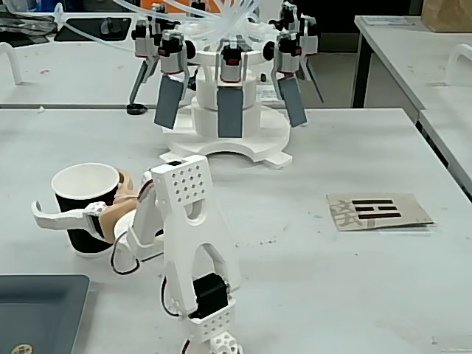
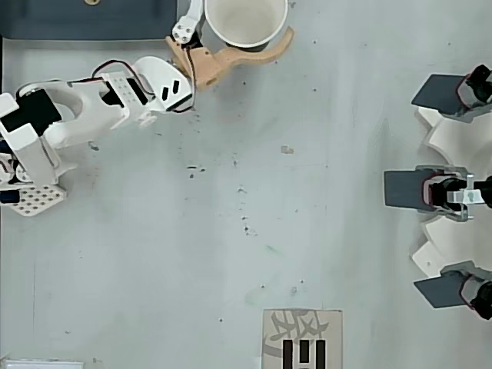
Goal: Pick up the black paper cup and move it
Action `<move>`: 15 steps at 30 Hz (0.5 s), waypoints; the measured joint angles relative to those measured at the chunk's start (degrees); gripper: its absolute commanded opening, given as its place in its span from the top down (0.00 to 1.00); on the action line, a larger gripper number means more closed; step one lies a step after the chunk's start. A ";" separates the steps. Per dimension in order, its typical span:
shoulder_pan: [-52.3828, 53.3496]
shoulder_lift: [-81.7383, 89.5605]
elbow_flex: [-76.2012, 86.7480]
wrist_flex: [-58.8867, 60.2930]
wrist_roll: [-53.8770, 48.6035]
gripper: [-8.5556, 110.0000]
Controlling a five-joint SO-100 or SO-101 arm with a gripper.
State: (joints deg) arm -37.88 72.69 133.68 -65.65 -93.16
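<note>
The black paper cup [image 1: 87,214] stands upright at the left of the table in the fixed view, its white inside showing. In the overhead view the cup [image 2: 244,23] is cut off by the top edge. My gripper [image 1: 74,203] straddles it. The white finger [image 1: 59,218] crosses the cup's front wall, and the tan finger [image 1: 122,193] presses its far right side. From above, the tan finger [image 2: 254,55] curves along the cup's rim. The jaws are still closing on the cup, whose base seems to rest on the table.
A white fixture with several grey paddles [image 1: 228,110] fills the table's back, at the right edge [image 2: 442,188] from above. A cardboard piece with black marks [image 1: 377,212] [image 2: 301,338] lies apart. A dark tray [image 1: 37,310] [image 2: 84,19] sits beside the arm's base [image 1: 206,313].
</note>
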 measured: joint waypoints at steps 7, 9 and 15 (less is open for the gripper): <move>-0.53 -0.62 -0.35 0.00 0.26 0.72; -0.62 -0.70 -0.35 0.00 0.26 0.74; -0.62 -0.70 -0.53 0.00 0.26 0.79</move>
State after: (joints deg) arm -38.50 71.98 133.15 -65.65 -92.90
